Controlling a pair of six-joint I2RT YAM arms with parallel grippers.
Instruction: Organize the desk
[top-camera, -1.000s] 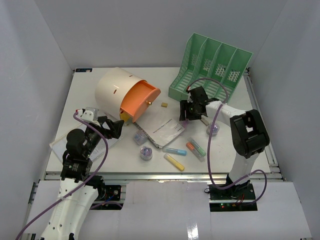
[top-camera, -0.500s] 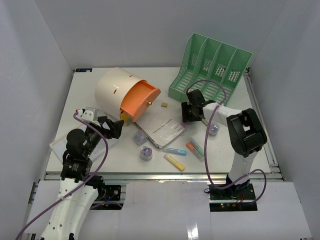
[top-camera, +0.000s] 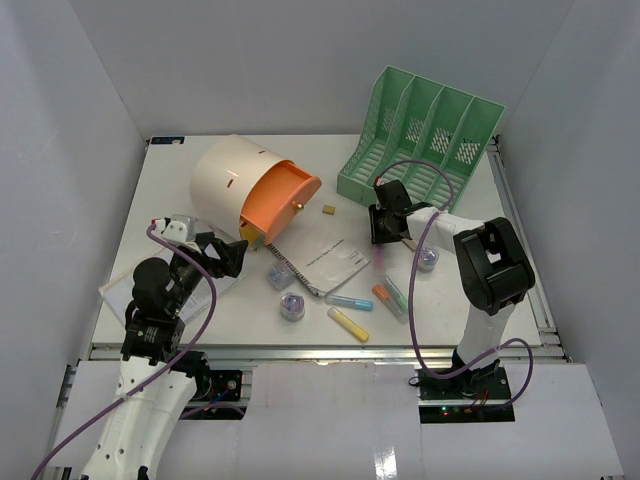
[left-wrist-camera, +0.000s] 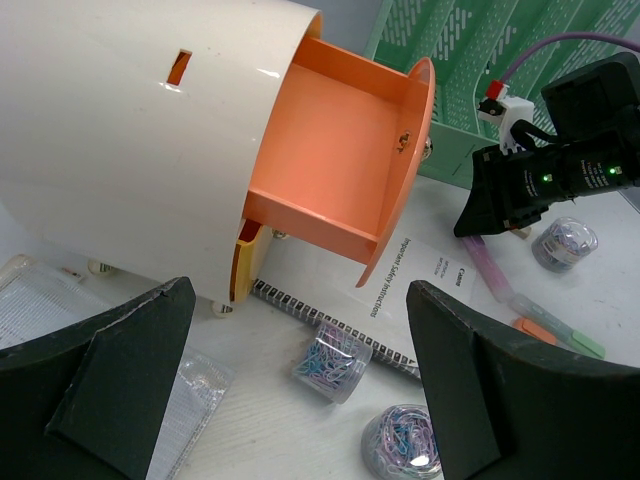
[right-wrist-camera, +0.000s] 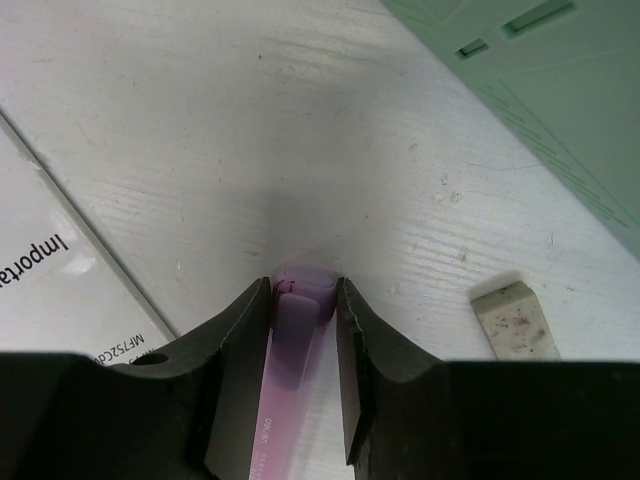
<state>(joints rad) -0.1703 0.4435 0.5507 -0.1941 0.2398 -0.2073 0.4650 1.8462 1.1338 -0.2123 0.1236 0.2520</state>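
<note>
The white desk (top-camera: 180, 170) holds scattered stationery. My right gripper (top-camera: 383, 230) is down at the desk, just in front of the mint-green file rack (top-camera: 420, 135). In the right wrist view its jaws (right-wrist-camera: 303, 310) are shut on the cap end of a pink highlighter (right-wrist-camera: 290, 360), which lies on the desk (right-wrist-camera: 300, 100). The highlighter also shows in the left wrist view (left-wrist-camera: 485, 265). My left gripper (top-camera: 225, 255) is open and empty, held above the desk (left-wrist-camera: 250, 430) and facing the cream drawer box (left-wrist-camera: 120, 130) with its orange drawer (left-wrist-camera: 340, 160) pulled out.
A spiral booklet (top-camera: 325, 258) lies mid-desk. Paperclip jars (top-camera: 280, 275) (top-camera: 292, 307) (top-camera: 426, 260), blue (top-camera: 349, 301), yellow (top-camera: 348, 324) and orange-green (top-camera: 392, 297) highlighters lie near the front. An eraser (right-wrist-camera: 513, 320) sits right of my right fingers. A plastic sleeve (top-camera: 118, 290) lies at the left edge.
My right gripper has come down towards the desk and closed on the pink highlighter. The left arm has not moved.
</note>
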